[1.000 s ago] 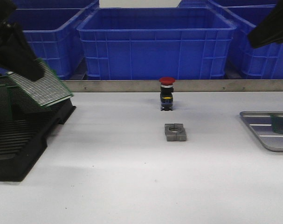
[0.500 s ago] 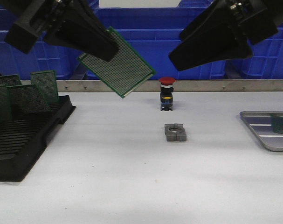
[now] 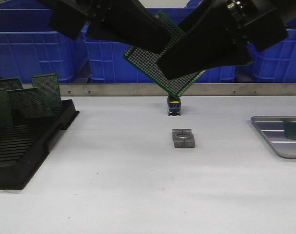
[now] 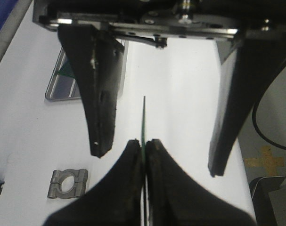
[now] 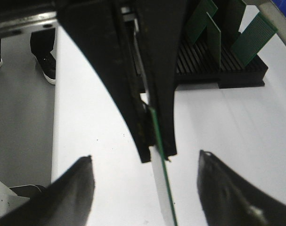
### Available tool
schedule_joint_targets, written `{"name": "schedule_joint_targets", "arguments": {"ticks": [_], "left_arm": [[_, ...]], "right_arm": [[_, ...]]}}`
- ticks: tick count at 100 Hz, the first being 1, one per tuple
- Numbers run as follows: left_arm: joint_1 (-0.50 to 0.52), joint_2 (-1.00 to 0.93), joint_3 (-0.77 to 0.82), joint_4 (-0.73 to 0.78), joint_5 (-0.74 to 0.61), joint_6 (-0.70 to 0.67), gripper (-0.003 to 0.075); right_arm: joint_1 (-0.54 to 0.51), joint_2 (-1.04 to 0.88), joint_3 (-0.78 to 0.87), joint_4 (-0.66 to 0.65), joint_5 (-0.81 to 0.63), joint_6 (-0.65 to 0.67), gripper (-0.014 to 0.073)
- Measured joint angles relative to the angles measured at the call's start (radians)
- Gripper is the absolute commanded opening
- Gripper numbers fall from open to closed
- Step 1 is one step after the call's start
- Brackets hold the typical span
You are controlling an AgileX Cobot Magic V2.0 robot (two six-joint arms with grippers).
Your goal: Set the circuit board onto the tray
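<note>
Two hands meet: left hand [image 4: 143,147] pinches the circuit board [image 3: 152,61]; right hand [image 5: 145,186] gapes around it.

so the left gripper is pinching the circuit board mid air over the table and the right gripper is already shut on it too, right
Not quite. The left gripper is shut on the circuit board in mid air, but the right gripper is open: the right wrist view shows its fingers spread wide on either side of the board's edge, touching nothing.
</note>
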Motion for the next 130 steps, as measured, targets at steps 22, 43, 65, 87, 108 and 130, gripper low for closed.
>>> {"name": "schedule_joint_targets", "arguments": {"ticks": [22, 43, 65, 87, 108, 130], "left_arm": [[0.0, 0.0, 0.0, -0.027, 0.02, 0.0, -0.002], [0.0, 0.001, 0.0, -0.023, 0.028, 0.006, -0.0017], [0.0, 0.001, -0.018, -0.03, 0.02, 0.008, 0.0318], [0.0, 0.001, -0.048, -0.043, -0.064, 0.004, 0.0575], [0.057, 0.001, -0.049, -0.052, -0.108, -0.001, 0.0544], [0.11, 0.001, -0.049, -0.129, -0.101, -0.001, 0.0544]], "right_arm": [[0.0, 0.0, 0.0, 0.0, -0.01, -0.002, -0.0081], [0.0, 0.0, 0.0, -0.013, 0.0, -0.015, -0.0118], [0.0, 0.0, 0.0, -0.006, -0.002, -0.009, -0.0118], [0.0, 0.0, 0.0, -0.006, -0.043, 0.039, -0.0118], [-0.127, 0.0, 0.002, -0.004, -0.186, 0.255, -0.0118], [-0.364, 0.066, 0.002, 0.011, -0.278, 0.354, -0.0118]]}}
